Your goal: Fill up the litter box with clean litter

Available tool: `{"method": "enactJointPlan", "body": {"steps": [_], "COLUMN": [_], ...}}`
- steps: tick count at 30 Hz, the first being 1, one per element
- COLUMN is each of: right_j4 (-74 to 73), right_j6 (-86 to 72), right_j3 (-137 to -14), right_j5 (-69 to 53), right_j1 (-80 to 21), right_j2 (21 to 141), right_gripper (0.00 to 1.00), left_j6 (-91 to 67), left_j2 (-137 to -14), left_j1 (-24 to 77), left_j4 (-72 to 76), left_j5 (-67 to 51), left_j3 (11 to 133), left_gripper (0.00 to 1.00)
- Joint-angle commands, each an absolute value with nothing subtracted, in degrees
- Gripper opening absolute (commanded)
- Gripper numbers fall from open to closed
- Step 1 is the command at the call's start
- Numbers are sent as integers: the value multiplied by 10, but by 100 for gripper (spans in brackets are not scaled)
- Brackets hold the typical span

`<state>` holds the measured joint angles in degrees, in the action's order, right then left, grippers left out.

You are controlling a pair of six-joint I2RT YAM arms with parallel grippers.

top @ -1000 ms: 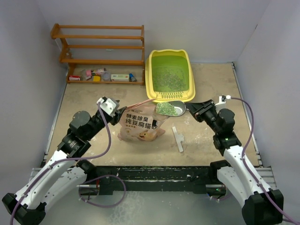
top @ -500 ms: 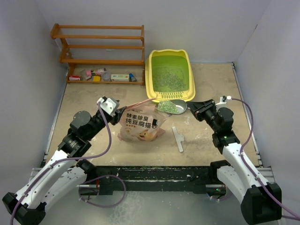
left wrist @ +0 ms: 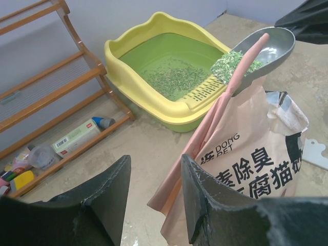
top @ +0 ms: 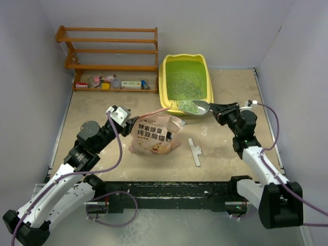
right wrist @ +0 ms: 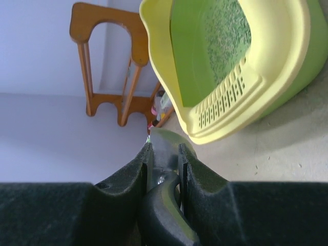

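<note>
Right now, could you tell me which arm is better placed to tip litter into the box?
Right: its jaws grip the loaded scoop, already over the litter box lip; the left jaws sit back at the bag.

Seen from the right wrist, the scoop's (right wrist: pixel 166 140) bowl is hidden past the right gripper (right wrist: pixel 164 149), and the litter box (right wrist: pixel 287 66) runs off the top and right edges. From the left wrist, the bag's (left wrist: pixel 246 169) bottom is cut off, and I can't tell whether the left gripper (left wrist: pixel 155 164) pinches it. The small items (top: pixel 110 82) on the shelf rack (top: pixel 110 51) are too tiny to name.
</note>
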<state>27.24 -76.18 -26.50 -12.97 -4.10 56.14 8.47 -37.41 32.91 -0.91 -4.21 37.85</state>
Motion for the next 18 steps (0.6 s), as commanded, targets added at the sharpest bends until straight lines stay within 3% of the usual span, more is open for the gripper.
{"method": "enactJointPlan", "body": {"steps": [1, 9, 18], "right_j4": [381, 386, 240], "right_j6": [-787, -756, -641], "right_j3": [-327, -451, -722], "right_j5": [-144, -179, -209], "right_j1": [-19, 11, 14], "right_j2": [607, 734, 882], "right_gripper": [0, 0, 0], "left_j6": [77, 77, 81], "left_j2": [-376, -381, -370], "left_j1": [326, 326, 325], "left_j4": [24, 24, 18], "left_j5": [-37, -39, -38], "left_j3": [381, 384, 386], "left_gripper": [48, 48, 48]}}
